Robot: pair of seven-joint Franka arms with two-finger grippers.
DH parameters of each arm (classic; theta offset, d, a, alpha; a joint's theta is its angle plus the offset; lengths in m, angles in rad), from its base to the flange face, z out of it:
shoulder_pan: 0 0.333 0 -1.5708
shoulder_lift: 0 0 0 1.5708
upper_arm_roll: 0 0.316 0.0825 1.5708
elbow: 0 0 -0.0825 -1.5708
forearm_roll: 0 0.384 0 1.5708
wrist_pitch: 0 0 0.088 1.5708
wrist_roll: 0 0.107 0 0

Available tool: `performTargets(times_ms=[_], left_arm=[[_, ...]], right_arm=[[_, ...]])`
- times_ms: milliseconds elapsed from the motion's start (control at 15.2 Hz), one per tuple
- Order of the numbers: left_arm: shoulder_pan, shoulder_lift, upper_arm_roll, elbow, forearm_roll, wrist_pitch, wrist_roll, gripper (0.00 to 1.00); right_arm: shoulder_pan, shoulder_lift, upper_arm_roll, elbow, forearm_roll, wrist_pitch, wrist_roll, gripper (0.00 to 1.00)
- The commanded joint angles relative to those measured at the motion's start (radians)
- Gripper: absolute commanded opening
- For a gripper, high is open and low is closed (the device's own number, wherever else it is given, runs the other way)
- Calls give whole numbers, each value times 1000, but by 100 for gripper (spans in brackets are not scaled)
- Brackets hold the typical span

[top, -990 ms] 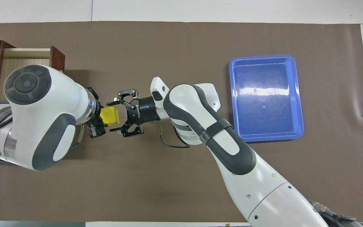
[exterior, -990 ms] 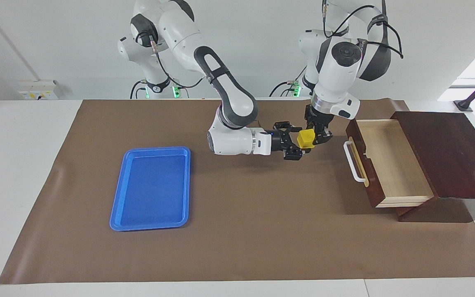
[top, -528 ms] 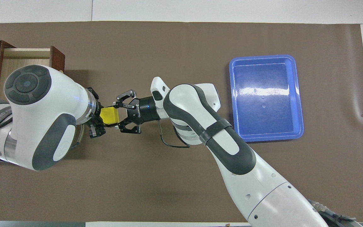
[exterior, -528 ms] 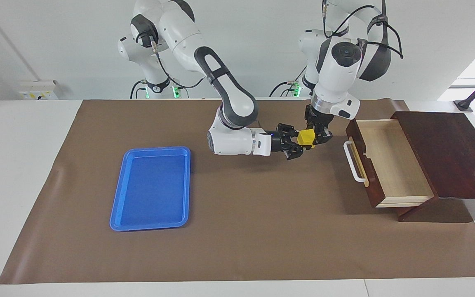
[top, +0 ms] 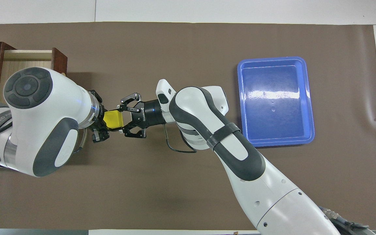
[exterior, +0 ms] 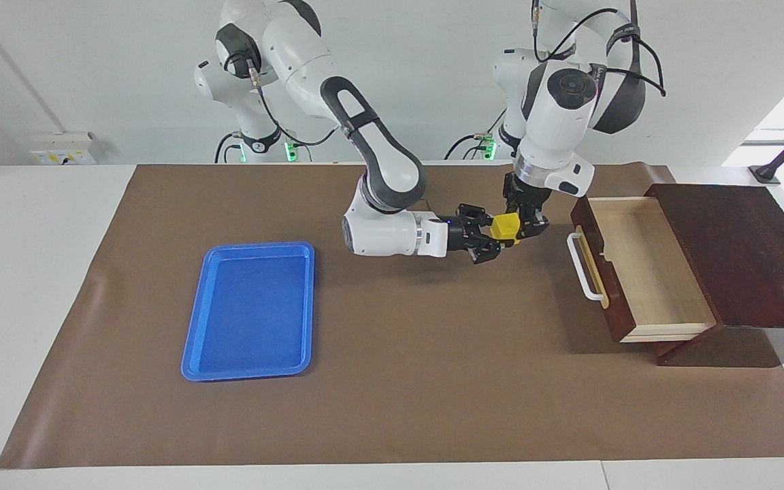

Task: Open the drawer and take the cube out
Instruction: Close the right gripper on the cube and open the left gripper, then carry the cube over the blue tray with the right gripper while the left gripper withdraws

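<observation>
Two grippers meet on the cube (exterior: 505, 227) in the facing view, up in the air over the mat, beside the open drawer (exterior: 637, 269). Left gripper (exterior: 527, 221) pinches it from above; right gripper (exterior: 494, 238) comes in level, fingers closed onto its sides.

Overhead, the cube (top: 114, 119) sits between both sets of fingers; releasing falls to the left, I'd judge.

The dark wooden drawer (exterior: 637, 269) stands pulled open, its pale interior bare; the yellow cube (exterior: 505, 227) hangs in the air just beside its front.
</observation>
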Motion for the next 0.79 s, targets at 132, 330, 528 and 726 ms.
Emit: performTargets(times_ms=[132,330,528,726], left_arm=[[-13,-30,19,-5,-14,9,15,100],[-6,-32,23,11,-14,-2,37,100],[46,-41,28,5,-12,-2,102,100],[148,-39,27,-3,-12,19,256,100]], right_arm=[[-9,18,10,41,-3,13,11,0],[-7,18,10,44,-3,13,11,0],[-7,19,10,55,-3,11,13,0],[-6,21,10,58,-4,14,20,0]])
